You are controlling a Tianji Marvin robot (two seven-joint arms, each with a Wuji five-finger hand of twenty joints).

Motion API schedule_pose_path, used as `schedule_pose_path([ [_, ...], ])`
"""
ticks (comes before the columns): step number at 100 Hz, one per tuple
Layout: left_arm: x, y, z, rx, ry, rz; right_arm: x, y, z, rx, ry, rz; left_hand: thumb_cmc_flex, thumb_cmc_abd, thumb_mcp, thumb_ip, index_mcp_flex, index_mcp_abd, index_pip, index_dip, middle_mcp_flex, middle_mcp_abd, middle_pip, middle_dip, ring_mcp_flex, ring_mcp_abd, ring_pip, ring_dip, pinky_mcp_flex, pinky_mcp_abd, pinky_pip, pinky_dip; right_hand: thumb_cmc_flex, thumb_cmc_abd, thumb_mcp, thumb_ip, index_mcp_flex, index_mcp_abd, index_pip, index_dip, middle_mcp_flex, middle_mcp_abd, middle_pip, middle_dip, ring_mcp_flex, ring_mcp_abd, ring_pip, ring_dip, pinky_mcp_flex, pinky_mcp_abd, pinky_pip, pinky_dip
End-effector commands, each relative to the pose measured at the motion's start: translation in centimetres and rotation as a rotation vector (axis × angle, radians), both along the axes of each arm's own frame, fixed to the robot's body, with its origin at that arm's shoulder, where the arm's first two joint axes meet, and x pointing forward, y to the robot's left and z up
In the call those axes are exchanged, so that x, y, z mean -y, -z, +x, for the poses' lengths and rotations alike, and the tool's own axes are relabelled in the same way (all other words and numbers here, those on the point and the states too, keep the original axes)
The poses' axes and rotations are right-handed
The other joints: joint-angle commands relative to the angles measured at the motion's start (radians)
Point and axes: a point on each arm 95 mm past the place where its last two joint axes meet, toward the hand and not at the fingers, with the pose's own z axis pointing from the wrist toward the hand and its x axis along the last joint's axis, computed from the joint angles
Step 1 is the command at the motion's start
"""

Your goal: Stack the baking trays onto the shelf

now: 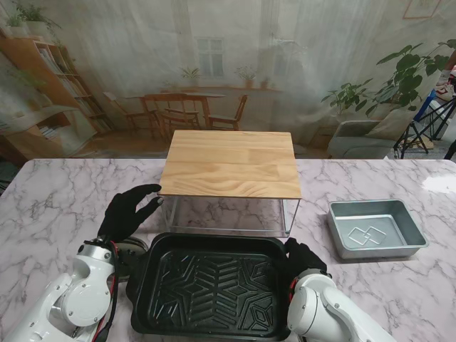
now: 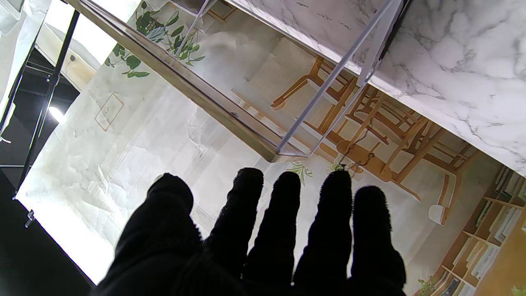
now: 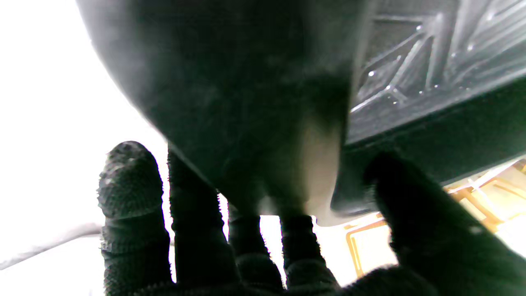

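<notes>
Gripping the black tray (image 1: 209, 292), the right hand (image 1: 305, 259) is half hidden; left hand (image 1: 127, 211) fingers spread, empty.

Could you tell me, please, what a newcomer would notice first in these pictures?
The big black baking tray nearest to me catches the eye, with the right hand gripping its right edge. Just beyond it stands the shelf, a pale wooden top on clear legs, and the left hand hangs open beside its left corner. A smaller silver tray sits alone on the marble table, to the right of the shelf.
</notes>
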Motion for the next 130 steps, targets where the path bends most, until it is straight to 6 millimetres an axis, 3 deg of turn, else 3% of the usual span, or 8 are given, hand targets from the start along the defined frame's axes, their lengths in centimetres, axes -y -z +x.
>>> schedule_pose_path([
  [1,0.1,0.2,0.0,-0.011,0.009,0.006,0.2,0.1,-0.3,0.011,-0.009,-0.017,0.014,0.051,-0.026,-0.009,0.018,0.004,0.001,-0.001,0.02,-0.001,0.011,-0.003,0.022,0.003,0.024,0.009,-0.006,0.014,0.018,0.004,-0.047,-0.003,-0.057,0.01,-0.043,-0.021,-0.022,0.012,-0.029,-0.012,-0.02,0.011,-0.033,-0.002,-0.072,0.005,-0.039,0.054,-0.026,0.031],
  [28,0.1,0.2,0.0,-0.009,0.008,0.003,1.1,-1.1,-0.4,0.082,-0.015,-0.007,0.013,0.052,-0.026,-0.009,0.017,0.004,0.001,-0.001,0.02,-0.001,0.011,-0.003,0.021,0.003,0.024,0.009,-0.006,0.013,0.017,0.003,-0.057,0.009,-0.11,0.009,-0.026,-0.022,-0.033,0.01,-0.038,-0.011,-0.029,0.01,-0.064,0.0,-0.091,0.002,-0.102,0.066,-0.057,0.045],
  [54,0.1,0.2,0.0,-0.011,0.01,0.004,3.0,-4.2,-0.7,0.214,-0.054,-0.003,0.015,0.052,-0.026,-0.009,0.018,0.005,0.001,-0.001,0.02,0.001,0.012,-0.003,0.021,0.003,0.024,0.009,-0.006,0.011,0.017,0.002,-0.06,-0.019,-0.127,0.009,0.024,-0.051,-0.053,0.003,-0.021,-0.016,-0.047,0.003,-0.064,-0.013,-0.106,-0.001,-0.13,0.053,-0.075,0.06],
  [69,0.1,0.1,0.0,-0.009,0.01,0.001,4.3,-6.1,-0.6,0.291,-0.102,-0.021,0.015,0.052,-0.026,-0.009,0.019,0.007,0.001,-0.002,0.02,0.004,0.013,-0.002,0.021,0.008,0.027,0.01,0.003,0.001,0.016,-0.002,-0.067,-0.032,-0.131,0.004,0.099,-0.092,-0.093,-0.012,0.013,-0.033,-0.148,-0.06,-0.139,-0.037,-0.218,-0.041,-0.267,-0.023,-0.156,0.059],
  [90,0.1,0.1,0.0,-0.01,0.009,0.003,6.8,-8.2,-0.2,0.359,-0.166,0.012,0.016,0.053,-0.025,-0.009,0.019,0.008,0.001,-0.002,0.02,0.003,0.013,-0.003,0.021,0.008,0.027,0.01,0.001,0.007,0.015,-0.006,-0.021,-0.044,-0.12,-0.002,0.179,-0.119,-0.192,-0.071,-0.012,-0.053,-0.325,-0.223,-0.384,-0.086,-0.534,-0.176,-0.542,-0.068,-0.409,-0.035],
  [99,0.1,0.2,0.0,-0.012,0.01,0.006,8.1,-8.7,0.2,0.383,-0.203,0.021,0.015,0.052,-0.026,-0.009,0.021,0.007,0.001,-0.002,0.02,0.004,0.013,-0.003,0.022,0.008,0.027,0.01,0.001,0.008,0.015,-0.006,-0.031,-0.075,-0.087,-0.011,0.18,-0.135,-0.226,-0.091,-0.006,-0.089,-0.376,-0.254,-0.436,-0.121,-0.641,-0.235,-0.597,-0.095,-0.505,-0.058],
  [115,0.1,0.2,0.0,-0.013,0.01,0.006,10.3,-9.1,0.8,0.408,-0.287,-0.031,0.018,0.053,-0.025,-0.009,0.023,0.008,0.002,-0.001,0.022,0.006,0.014,-0.003,0.021,0.01,0.028,0.01,0.002,0.004,0.016,-0.008,-0.081,-0.196,0.023,-0.033,0.145,-0.099,-0.251,-0.118,-0.04,-0.099,-0.391,-0.259,-0.46,-0.146,-0.701,-0.282,-0.597,-0.185,-0.574,-0.082],
  [130,0.2,0.2,0.1,-0.015,0.01,0.006,12.4,-9.2,1.4,0.411,-0.327,-0.082,0.016,0.052,-0.026,-0.009,0.023,0.008,0.002,-0.001,0.023,0.006,0.014,-0.002,0.022,0.011,0.03,0.01,0.004,0.0,0.018,-0.009,0.021,-0.302,0.008,-0.037,0.096,-0.062,-0.268,-0.142,-0.08,-0.097,-0.371,-0.253,-0.467,-0.153,-0.707,-0.294,-0.598,-0.227,-0.6,-0.111],
])
